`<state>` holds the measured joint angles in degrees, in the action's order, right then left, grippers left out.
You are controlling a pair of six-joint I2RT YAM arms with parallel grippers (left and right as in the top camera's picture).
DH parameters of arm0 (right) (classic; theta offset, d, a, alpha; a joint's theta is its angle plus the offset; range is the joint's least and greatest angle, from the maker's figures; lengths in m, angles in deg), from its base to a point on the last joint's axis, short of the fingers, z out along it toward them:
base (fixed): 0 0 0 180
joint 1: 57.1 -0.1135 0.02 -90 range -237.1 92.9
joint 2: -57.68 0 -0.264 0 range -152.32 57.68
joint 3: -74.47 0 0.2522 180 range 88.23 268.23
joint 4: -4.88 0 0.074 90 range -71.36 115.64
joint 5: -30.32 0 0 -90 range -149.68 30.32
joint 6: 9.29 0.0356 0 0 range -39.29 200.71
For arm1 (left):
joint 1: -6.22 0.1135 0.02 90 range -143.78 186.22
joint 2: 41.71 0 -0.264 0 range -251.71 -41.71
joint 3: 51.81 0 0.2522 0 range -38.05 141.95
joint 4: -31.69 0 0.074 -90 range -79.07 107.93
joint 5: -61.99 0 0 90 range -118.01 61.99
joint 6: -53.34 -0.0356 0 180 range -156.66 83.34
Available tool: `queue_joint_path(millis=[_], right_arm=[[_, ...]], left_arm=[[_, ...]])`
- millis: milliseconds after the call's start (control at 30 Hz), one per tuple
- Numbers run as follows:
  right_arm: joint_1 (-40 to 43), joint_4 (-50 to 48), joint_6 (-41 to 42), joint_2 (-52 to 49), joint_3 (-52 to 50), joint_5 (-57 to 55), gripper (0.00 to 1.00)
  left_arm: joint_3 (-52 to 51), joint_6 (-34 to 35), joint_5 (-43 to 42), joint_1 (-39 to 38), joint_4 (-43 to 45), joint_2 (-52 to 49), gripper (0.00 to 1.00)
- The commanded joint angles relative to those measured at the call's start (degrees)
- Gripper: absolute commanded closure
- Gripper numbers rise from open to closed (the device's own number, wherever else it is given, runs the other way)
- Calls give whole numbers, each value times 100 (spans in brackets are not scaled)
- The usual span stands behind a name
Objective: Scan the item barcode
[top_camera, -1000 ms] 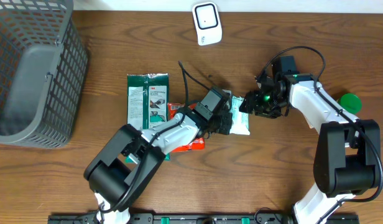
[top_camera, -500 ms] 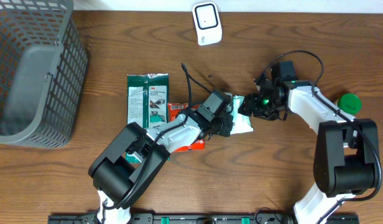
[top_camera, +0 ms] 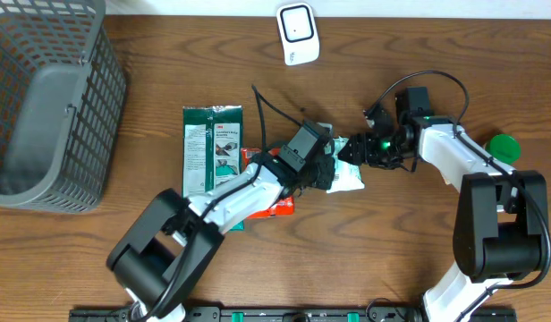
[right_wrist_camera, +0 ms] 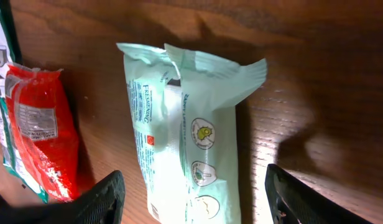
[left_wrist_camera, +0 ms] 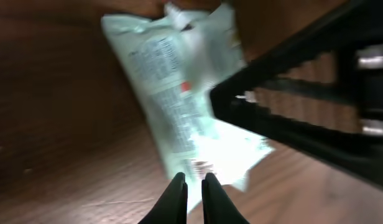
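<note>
Because the pale green soft plastic wipes pack (right_wrist_camera: 191, 124) looked light, floppy and slick, its crimped end seam seemed the surest hold. It lay on the brown wooden table (top_camera: 392, 259) between the arms. The left gripper (left_wrist_camera: 193, 186) was all but closed at its edge, though whether it held the film was unclear. The right gripper (right_wrist_camera: 194, 193) stood wide astride the pack.

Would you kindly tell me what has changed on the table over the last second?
The left arm swung its elbow leftward in the overhead view, while the left gripper stayed shut at the edge of the pale green packet. The right gripper crept slightly toward it, jaws open. The packet turned slightly; the red packet, dark green packet, basket and white scanner stayed put.
</note>
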<state>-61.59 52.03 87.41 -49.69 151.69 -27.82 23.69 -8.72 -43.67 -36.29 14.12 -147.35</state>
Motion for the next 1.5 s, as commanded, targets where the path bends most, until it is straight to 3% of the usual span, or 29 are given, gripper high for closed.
queue_joint_path(millis=[0, 400, 833, 1033, 1467], right_arm=[[48, -42, -125, -55, -28, 142, 31], [48, -105, -125, -55, -28, 120, 29], [39, -74, -114, -55, -31, 131, 29], [37, 24, 59, -55, -31, 131, 30], [37, 81, 142, -55, -31, 144, 31]], left_arm=[[74, 155, -168, -144, -15, -68, 89], [74, 52, -133, -354, -39, -553, 88], [37, 22, 960, -354, -236, -553, 87], [37, 24, 1014, -356, -254, -551, 87], [39, 22, 1016, -354, -98, 304, 87]])
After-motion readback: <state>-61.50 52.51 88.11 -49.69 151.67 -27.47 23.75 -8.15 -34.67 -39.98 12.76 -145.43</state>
